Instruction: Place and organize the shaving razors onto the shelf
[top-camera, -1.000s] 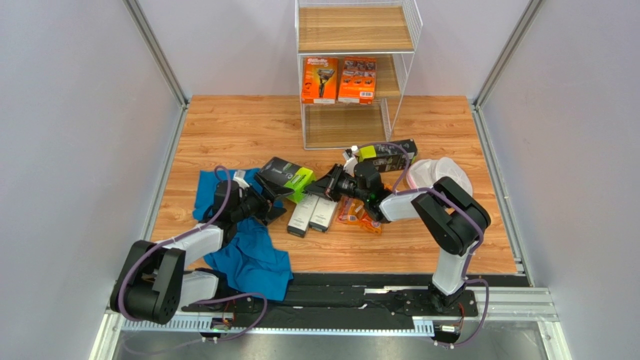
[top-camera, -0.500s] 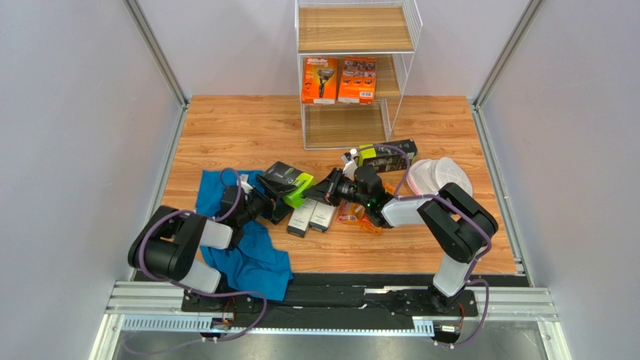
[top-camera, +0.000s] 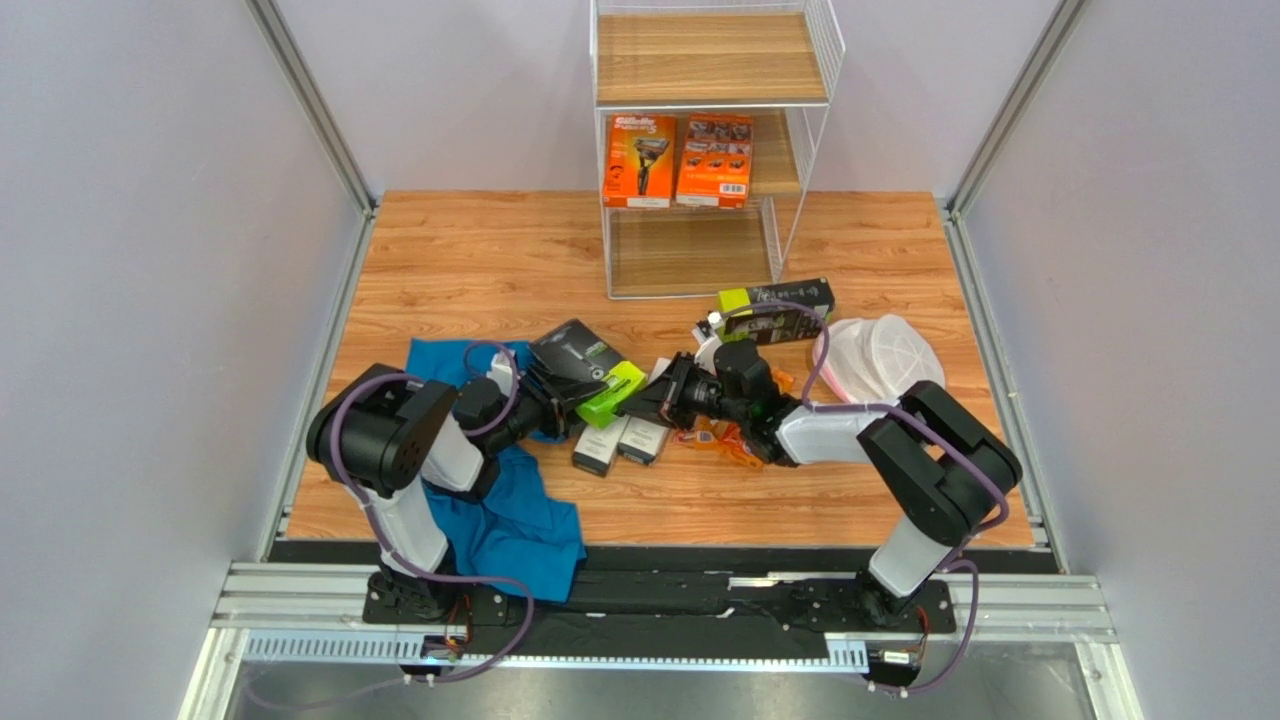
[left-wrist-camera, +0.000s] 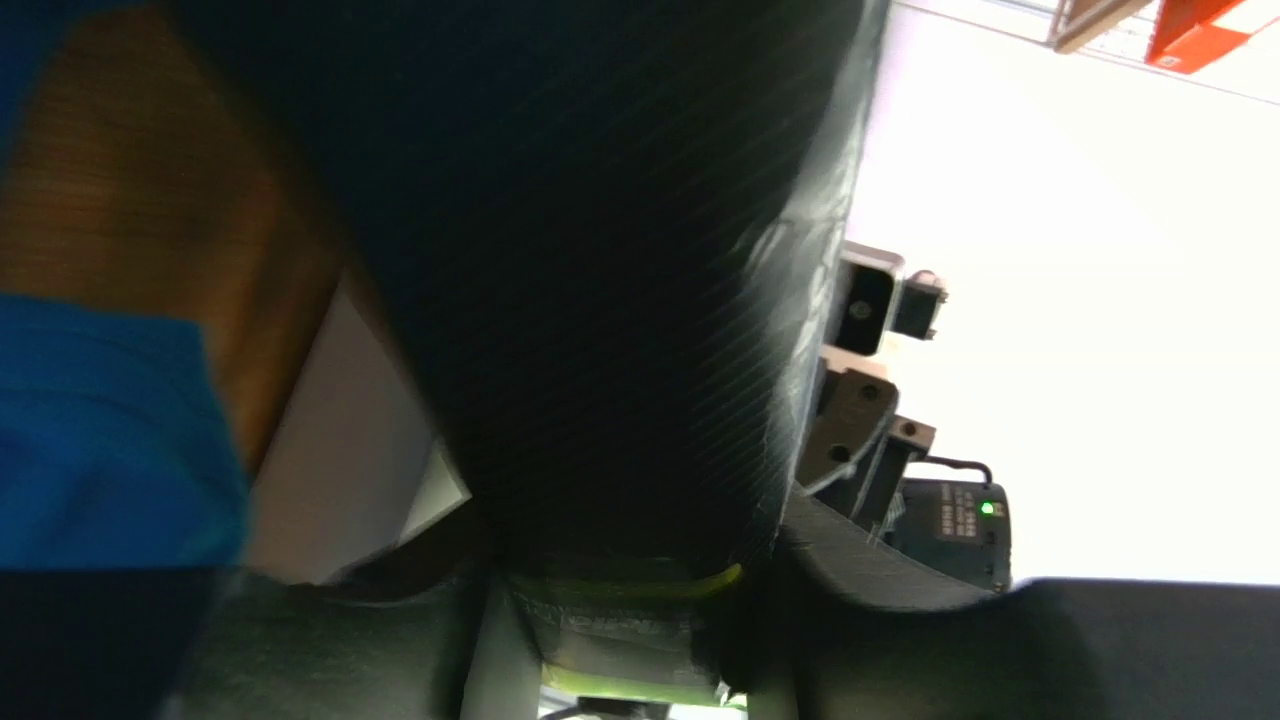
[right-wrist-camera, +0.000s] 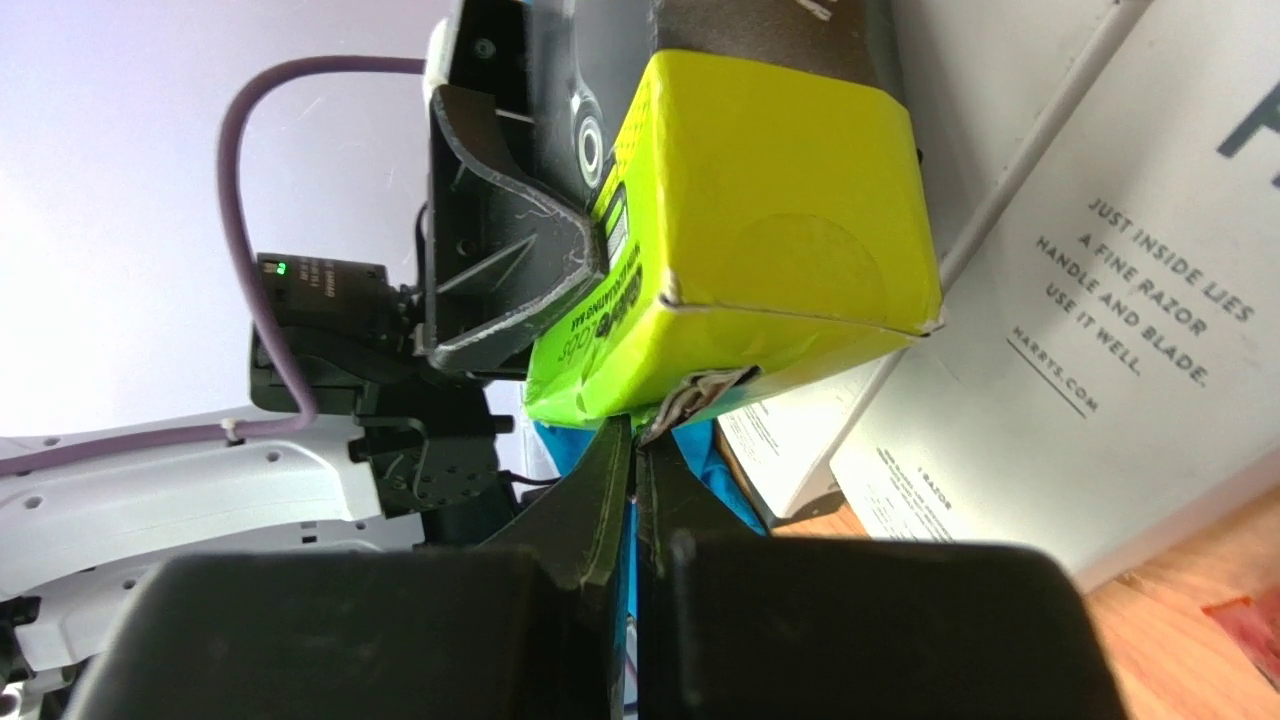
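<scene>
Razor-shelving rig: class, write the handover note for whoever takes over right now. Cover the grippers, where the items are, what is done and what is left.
Left gripper: jaws either side of the lime-ended black box; grip unclear.
Right gripper: shut, apparently pinching a flap on that box's lime end.
Done: two orange boxes stand on the shelf, middle tier.
Left: this box, the second black box, two white boxes and an orange blister pack, all but this box on the table.
</scene>
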